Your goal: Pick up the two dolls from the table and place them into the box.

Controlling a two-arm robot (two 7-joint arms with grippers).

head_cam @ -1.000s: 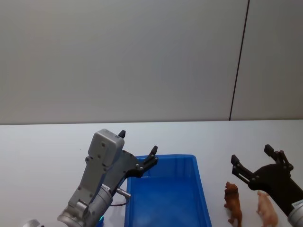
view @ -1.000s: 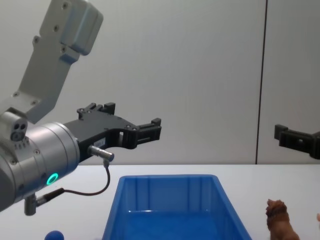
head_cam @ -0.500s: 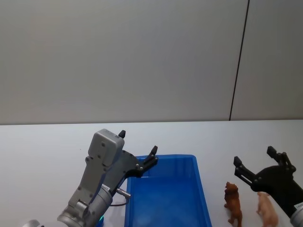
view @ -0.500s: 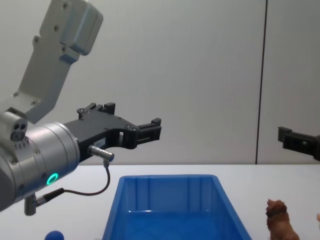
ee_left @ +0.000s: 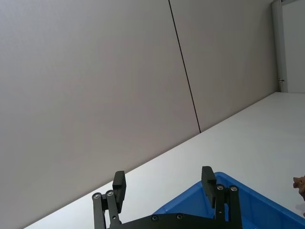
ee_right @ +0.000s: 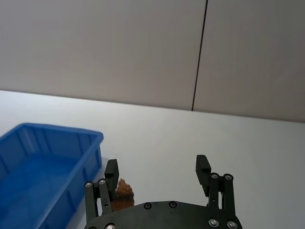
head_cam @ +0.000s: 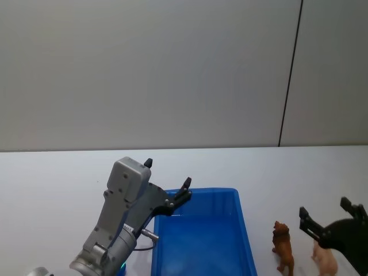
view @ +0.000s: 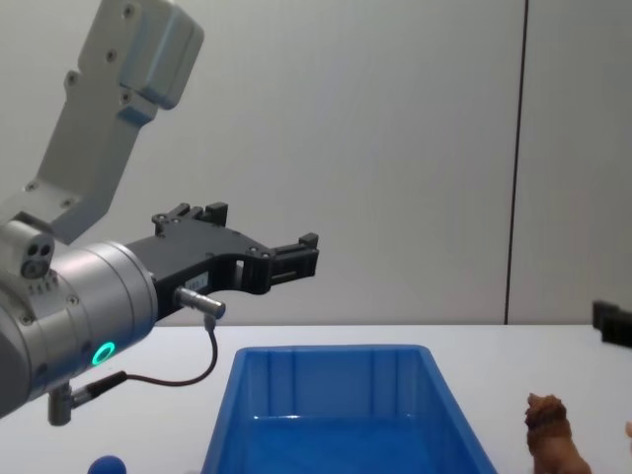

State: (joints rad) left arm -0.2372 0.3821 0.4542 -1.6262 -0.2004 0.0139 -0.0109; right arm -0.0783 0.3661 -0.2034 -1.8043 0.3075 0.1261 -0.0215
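Note:
Two dolls stand on the white table (head_cam: 69, 172) right of the blue box (head_cam: 244, 230): a reddish-brown one (head_cam: 282, 246) and, further right, a pale pink one (head_cam: 325, 260). My right gripper (head_cam: 324, 208) hovers open above the pink doll, partly covering it. From the right wrist, its gripper (ee_right: 157, 166) is open, with the brown doll (ee_right: 124, 191) behind one finger and the box (ee_right: 47, 162) off to the side. My left gripper (head_cam: 167, 172) hangs open over the box's far left corner. The chest view has the left gripper (view: 262, 232) above the box (view: 336, 395).
A grey wall with a dark vertical seam (head_cam: 290, 75) stands behind the table. The left arm's large grey housing (view: 128, 59) rises at the left. A small blue object (view: 104, 464) sits low beside the box. White tabletop stretches beyond the box and dolls.
My right gripper has drawn back and down to the right, from beside the brown doll to above the pink one. The left arm, the box and the dolls have not moved.

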